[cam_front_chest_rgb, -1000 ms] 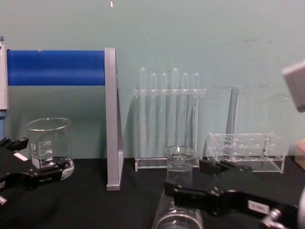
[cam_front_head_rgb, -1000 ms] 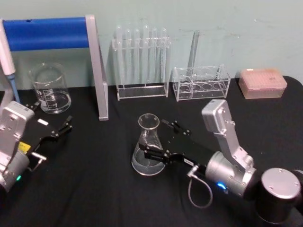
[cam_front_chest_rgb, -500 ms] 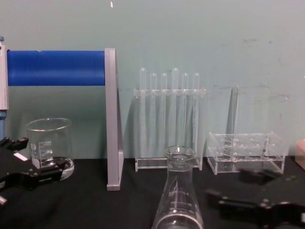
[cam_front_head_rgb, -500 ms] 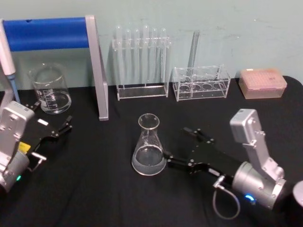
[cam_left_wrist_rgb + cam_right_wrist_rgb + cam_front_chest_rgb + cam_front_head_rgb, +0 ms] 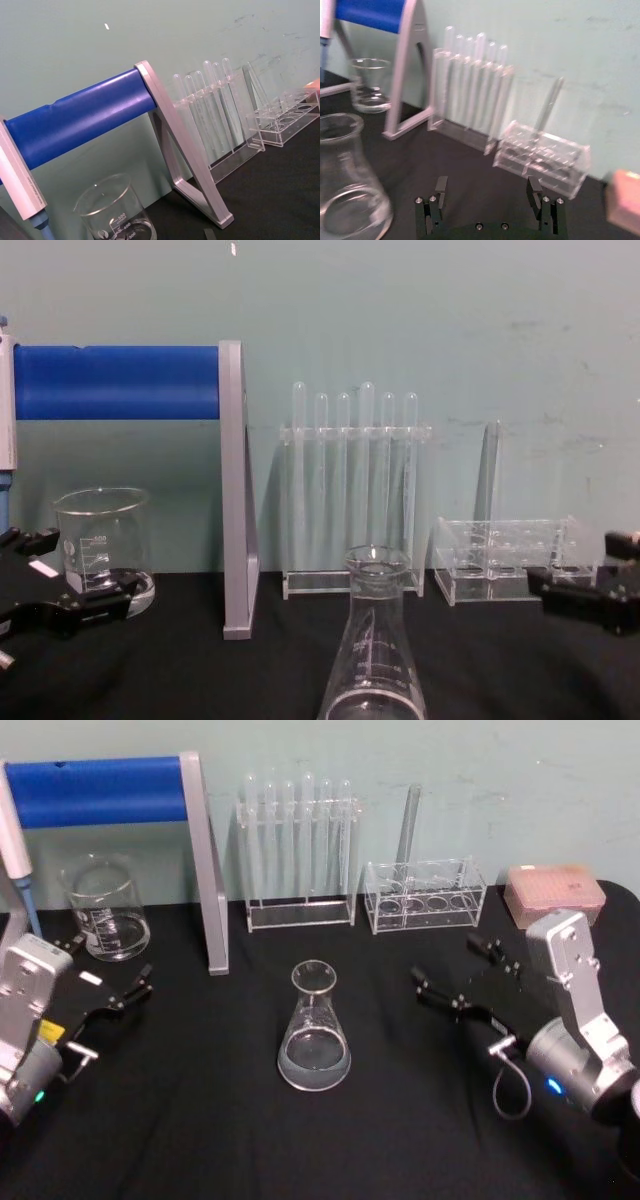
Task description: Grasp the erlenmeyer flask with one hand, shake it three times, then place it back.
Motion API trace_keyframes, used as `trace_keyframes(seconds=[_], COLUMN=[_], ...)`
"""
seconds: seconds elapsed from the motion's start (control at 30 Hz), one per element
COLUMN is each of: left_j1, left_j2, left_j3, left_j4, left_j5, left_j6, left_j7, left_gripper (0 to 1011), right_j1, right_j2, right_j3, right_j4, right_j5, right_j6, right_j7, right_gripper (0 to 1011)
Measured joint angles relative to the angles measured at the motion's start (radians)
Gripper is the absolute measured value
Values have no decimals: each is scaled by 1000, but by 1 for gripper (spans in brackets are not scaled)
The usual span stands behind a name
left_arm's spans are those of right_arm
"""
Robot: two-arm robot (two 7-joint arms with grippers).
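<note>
The erlenmeyer flask point(image 5: 315, 1030) stands upright and alone on the black table, near its middle; it also shows in the chest view point(image 5: 375, 640) and the right wrist view point(image 5: 345, 175). My right gripper point(image 5: 452, 968) is open, well to the right of the flask and clear of it, with nothing between its fingers; in its own wrist view point(image 5: 487, 194) the two fingers stand wide apart. My left gripper point(image 5: 115, 970) rests open at the table's left side, close to the beaker.
A glass beaker point(image 5: 105, 910) stands back left beside a blue-and-grey stand point(image 5: 205, 870). A rack of test tubes point(image 5: 298, 850) and a low clear rack point(image 5: 425, 895) line the back. A pink box point(image 5: 555, 892) sits back right.
My right gripper has let go of the flask and drawn back to the right, away from it. The flask stays standing in place. The left arm has not moved.
</note>
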Motion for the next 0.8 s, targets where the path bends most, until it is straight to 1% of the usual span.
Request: trace_keyframes(seconds=[0.03, 0.13, 0.17, 0.2, 0.23, 0.3, 0.33, 0.47, 0.8], left_j1=[0, 0, 0, 0, 0, 0, 0, 0, 0], left_j2=[0, 0, 0, 0, 0, 0, 0, 0, 0], left_j3=[0, 0, 0, 0, 0, 0, 0, 0, 0], left_j4=[0, 0, 0, 0, 0, 0, 0, 0, 0], left_j5=[0, 0, 0, 0, 0, 0, 0, 0, 0], left_j6=[0, 0, 0, 0, 0, 0, 0, 0, 0], left_j7=[0, 0, 0, 0, 0, 0, 0, 0, 0], left_gripper=[1001, 1001, 1001, 1001, 1001, 1001, 1001, 1001, 1001], right_j1=[15, 38, 55, 63, 77, 87, 98, 110, 108], right_j2=[-10, -23, -30, -34, -41, -45, -51, -58, -56], right_j3=[-1, -10, -19, -24, -33, -39, -46, -55, -53], right_j4=[17, 44, 64, 74, 93, 109, 121, 139, 136], right_j5=[-28, -69, -101, -117, -145, -168, -189, -217, -212], right_j6=[-12, -28, -41, -47, -58, -66, -73, -82, -82], right_j7=[-20, -41, -56, -63, -72, -80, -85, -90, -90], right_gripper=[1000, 1000, 1000, 1000, 1000, 1000, 1000, 1000, 1000])
